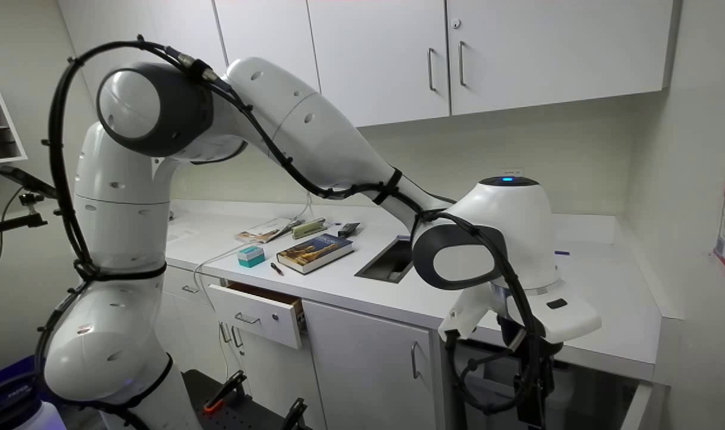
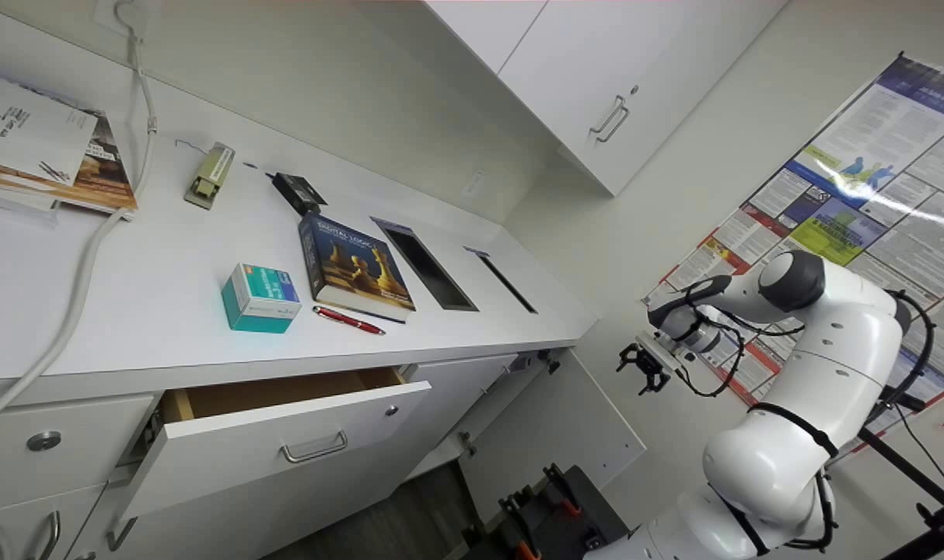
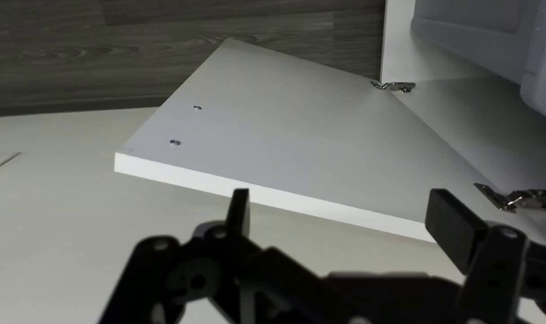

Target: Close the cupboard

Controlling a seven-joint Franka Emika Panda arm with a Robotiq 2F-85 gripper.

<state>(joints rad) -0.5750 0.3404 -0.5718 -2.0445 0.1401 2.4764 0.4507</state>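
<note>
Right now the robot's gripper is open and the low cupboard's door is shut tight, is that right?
Not quite: the low cupboard's door isn't shut, it stands wide open, as the wrist view shows. The robot's gripper is open, just as you said.

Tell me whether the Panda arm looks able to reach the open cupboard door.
Likely yes: in the wrist view, the gripper is open and empty, the cupboard door stands open beyond it, and nothing visible blocks the way.

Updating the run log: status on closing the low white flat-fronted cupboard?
Black two-fingered hand open, empty. Cupboard open, flat white door swung out. Pale grey container inside; no obstruction to closing visible.
</note>
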